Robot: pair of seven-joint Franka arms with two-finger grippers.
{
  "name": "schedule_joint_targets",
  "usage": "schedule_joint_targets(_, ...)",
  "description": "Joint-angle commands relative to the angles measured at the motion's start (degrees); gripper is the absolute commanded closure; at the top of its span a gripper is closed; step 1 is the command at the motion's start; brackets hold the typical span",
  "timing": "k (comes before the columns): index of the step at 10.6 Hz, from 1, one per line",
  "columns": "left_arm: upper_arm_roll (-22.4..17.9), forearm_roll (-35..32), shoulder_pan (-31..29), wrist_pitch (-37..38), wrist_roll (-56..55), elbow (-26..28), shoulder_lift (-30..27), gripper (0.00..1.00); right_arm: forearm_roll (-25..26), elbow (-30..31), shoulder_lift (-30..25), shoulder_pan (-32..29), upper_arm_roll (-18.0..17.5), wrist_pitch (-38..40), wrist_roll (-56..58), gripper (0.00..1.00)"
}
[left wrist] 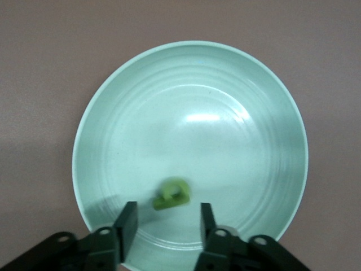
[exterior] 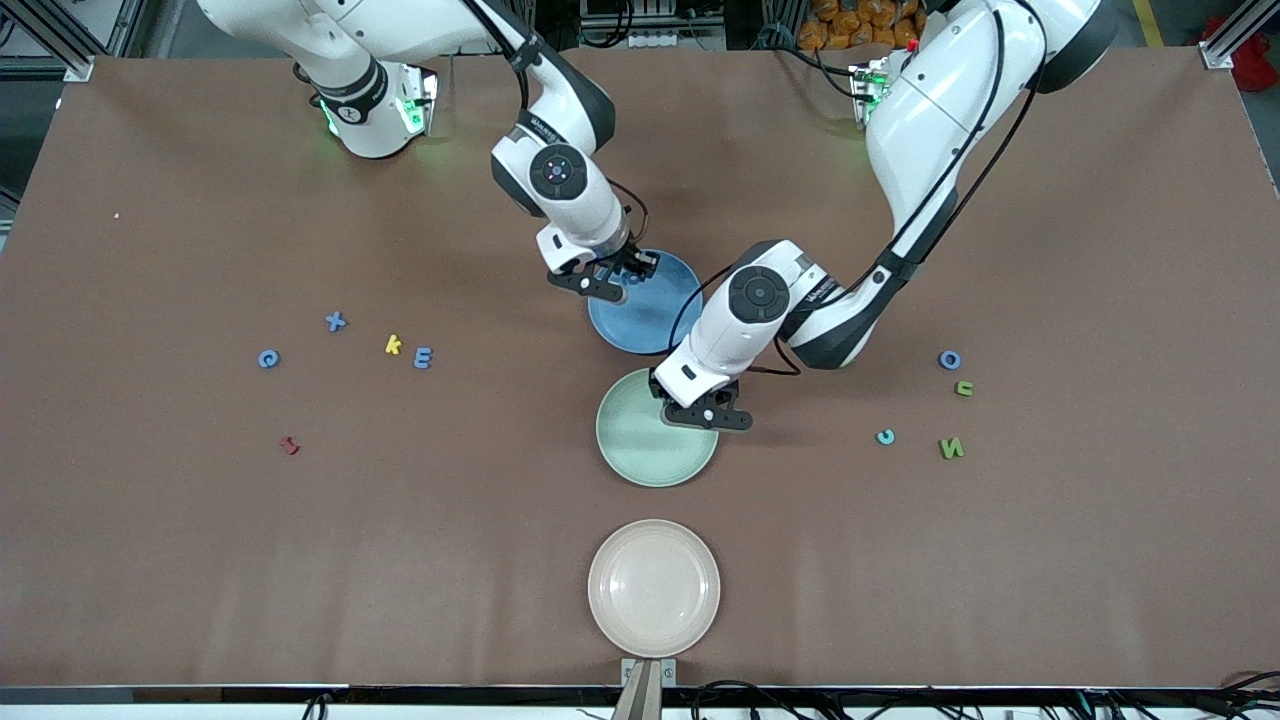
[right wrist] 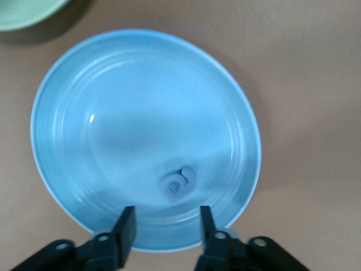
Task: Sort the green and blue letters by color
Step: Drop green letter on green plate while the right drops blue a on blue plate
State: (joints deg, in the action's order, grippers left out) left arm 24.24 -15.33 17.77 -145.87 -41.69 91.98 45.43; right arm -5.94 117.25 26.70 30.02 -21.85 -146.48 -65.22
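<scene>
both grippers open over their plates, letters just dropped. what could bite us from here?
1. The teal letter lies beside the green letters; it might get sorted as blue or green.
2. The left gripper hangs low over the green plate, so it might clip the rim.
3. The yellow k sits between blue letters, risking a mis-grasp.

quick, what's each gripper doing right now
Left gripper: open, empty, over the pale green plate, a small green letter lying in it.
Right gripper: open, empty, over the blue plate.
</scene>
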Motion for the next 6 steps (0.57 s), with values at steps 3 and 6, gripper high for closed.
schedule_joint_targets(3,-1.13,-1.98,-2.12,13.71,-3.75,-0.75,-8.22,0.00,0.57,-0.89,-0.68,-1.81,-1.79,2.16,-0.79,0.00)
schedule_joint_targets(6,-0.78,-1.89,-7.56,27.36,-2.70,0.90,-14.22,0.00,6.46,-0.36,-4.63,-6.10,-1.53,8.92,-0.44,0.00)
